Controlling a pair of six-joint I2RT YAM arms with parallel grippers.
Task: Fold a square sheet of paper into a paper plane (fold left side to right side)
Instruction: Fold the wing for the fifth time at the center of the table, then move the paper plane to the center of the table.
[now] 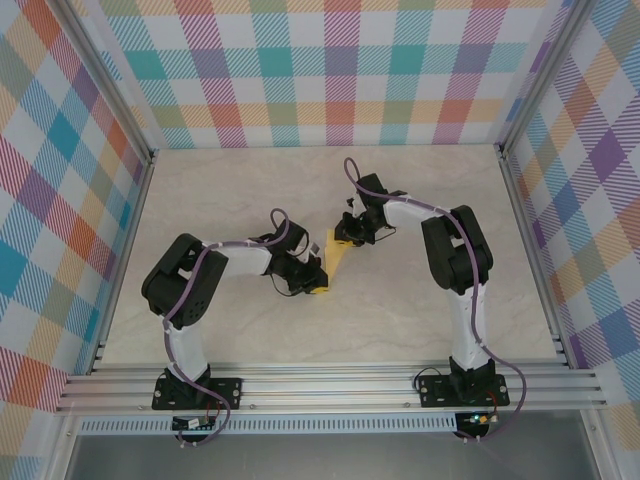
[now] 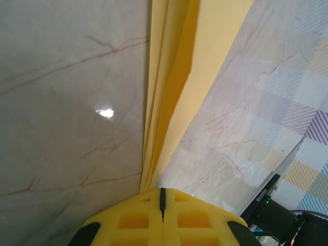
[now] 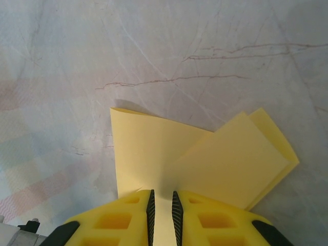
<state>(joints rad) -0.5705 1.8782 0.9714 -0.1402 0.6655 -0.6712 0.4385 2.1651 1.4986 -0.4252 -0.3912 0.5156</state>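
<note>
Left gripper [image 2: 162, 205]: jaws closed on the 7 o'clock end of the folded paper [image 1: 336, 258], its layers fanning out edge-on from the tips. Paper sits mid-counter [image 1: 230, 190], long axis 7 to 1 o'clock. Right gripper [image 3: 162, 202] at the 1 o'clock end: jaws a slit apart over the paper, can't tell if pinching or pressing. Likely featherlight, limp, springy at creases, easily torn. Best held by the stacked folded edges, not a single flap.

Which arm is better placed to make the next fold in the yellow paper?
Probably right: the right end effector sits over the paper, jaws slightly apart; the left end effector is clamped on it as anchor.
</note>
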